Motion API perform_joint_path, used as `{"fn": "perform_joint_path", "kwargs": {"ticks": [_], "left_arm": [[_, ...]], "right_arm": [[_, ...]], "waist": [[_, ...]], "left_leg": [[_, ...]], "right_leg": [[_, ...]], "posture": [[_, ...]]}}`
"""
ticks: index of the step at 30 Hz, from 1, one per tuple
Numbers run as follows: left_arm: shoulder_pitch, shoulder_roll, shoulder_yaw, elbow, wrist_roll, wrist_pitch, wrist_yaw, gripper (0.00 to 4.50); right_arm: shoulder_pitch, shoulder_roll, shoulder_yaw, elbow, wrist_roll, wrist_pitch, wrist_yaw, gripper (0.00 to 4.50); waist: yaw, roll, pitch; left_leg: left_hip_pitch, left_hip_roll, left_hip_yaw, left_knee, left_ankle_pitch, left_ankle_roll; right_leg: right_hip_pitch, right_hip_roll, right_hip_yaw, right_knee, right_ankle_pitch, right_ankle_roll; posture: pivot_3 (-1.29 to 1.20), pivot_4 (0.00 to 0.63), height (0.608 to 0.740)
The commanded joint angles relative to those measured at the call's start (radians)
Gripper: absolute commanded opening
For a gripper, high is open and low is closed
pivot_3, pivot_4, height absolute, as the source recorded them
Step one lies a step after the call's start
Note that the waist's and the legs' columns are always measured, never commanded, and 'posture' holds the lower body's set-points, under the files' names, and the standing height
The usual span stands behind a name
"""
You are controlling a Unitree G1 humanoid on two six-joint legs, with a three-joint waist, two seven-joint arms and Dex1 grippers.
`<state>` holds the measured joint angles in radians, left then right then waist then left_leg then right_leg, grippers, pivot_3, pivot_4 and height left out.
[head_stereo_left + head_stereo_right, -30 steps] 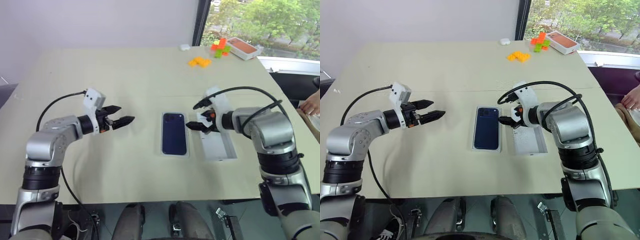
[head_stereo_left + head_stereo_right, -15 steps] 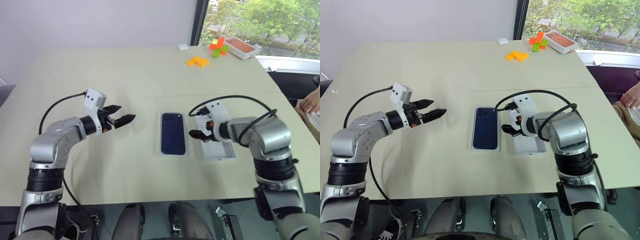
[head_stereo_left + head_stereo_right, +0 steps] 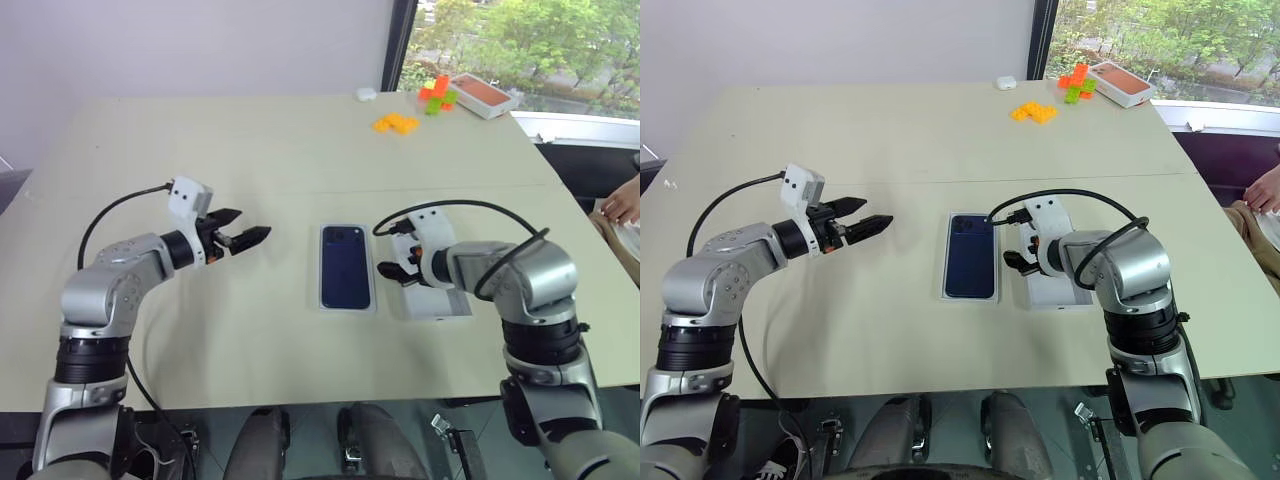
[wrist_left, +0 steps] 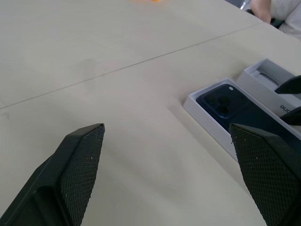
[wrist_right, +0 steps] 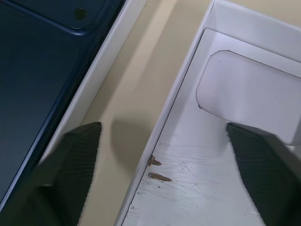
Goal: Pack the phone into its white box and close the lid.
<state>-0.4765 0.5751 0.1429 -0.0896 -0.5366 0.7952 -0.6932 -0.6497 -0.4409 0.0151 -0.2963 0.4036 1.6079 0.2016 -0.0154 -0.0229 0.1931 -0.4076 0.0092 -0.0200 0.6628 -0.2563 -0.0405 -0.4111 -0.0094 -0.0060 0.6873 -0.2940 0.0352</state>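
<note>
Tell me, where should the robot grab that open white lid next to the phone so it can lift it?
Probably by the long wall nearest the phone, coming from above. The lid lies open side up, so that thin wall stands free, with a strip of bare table between it and the white box. The right tool, open, already straddles that wall, one finger inside, one outside.

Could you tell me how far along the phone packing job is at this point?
Done: the phone already lies in the white box. In hand: the right gripper stands open astride the near wall of the lid, which rests open side up beside the box. The left gripper hovers open, apart. Left: grip, flip and fit the lid.
</note>
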Motion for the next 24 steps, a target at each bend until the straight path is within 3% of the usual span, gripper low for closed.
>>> {"fn": "perform_joint_path", "kwargs": {"ticks": [1,6,12,19,24], "left_arm": [[-0.019,-0.002,0.017,-0.022,-0.011,-0.012,0.008,4.5],[-0.025,-0.005,0.023,-0.021,-0.017,-0.006,0.016,4.5],[-0.024,-0.002,0.031,-0.021,-0.029,0.006,0.028,4.5],[-0.029,0.001,0.035,-0.012,-0.032,0.003,0.035,4.5],[-0.05,-0.005,0.067,0.014,-0.049,0.0,0.046,4.5]], "right_arm": [[0.009,-0.007,-0.029,-0.025,0.053,0.007,-0.039,2.68],[0.014,-0.013,-0.019,-0.026,0.108,0.007,-0.094,0.09],[-0.022,-0.002,-0.044,0.02,0.096,0.007,-0.176,0.03],[-0.189,0.127,-0.182,0.08,0.048,-0.067,-0.213,0.03],[-0.353,0.351,-0.478,0.15,0.172,-0.133,-0.166,0.03]], "waist": [[0.0,0.0,0.0],[0.0,0.0,0.0],[0.0,0.0,0.0],[-0.002,0.0,0.0],[-0.003,0.0,0.0]], "left_leg": [[0.0,0.0,0.0,0.0,0.0,0.0],[0.0,0.0,0.0,0.0,0.0,0.0],[0.0,0.0,0.0,0.0,0.0,0.0],[0.0,0.0,0.001,0.0,0.0,0.0],[-0.001,0.001,0.001,-0.002,0.0,0.0]], "right_leg": [[0.0,0.0,0.0,0.0,0.0,0.0],[0.0,0.0,0.0,0.0,0.0,0.0],[0.0,0.0,0.0,0.0,0.0,0.0],[-0.001,0.0,0.0,0.0,0.0,0.0],[-0.003,0.001,0.001,0.0,0.0,0.0]], "posture": [[0.0,0.15,0.74],[0.0,0.15,0.74],[0.0,0.15,0.74],[0.0,0.15,0.74],[0.0,0.15,0.74]]}}
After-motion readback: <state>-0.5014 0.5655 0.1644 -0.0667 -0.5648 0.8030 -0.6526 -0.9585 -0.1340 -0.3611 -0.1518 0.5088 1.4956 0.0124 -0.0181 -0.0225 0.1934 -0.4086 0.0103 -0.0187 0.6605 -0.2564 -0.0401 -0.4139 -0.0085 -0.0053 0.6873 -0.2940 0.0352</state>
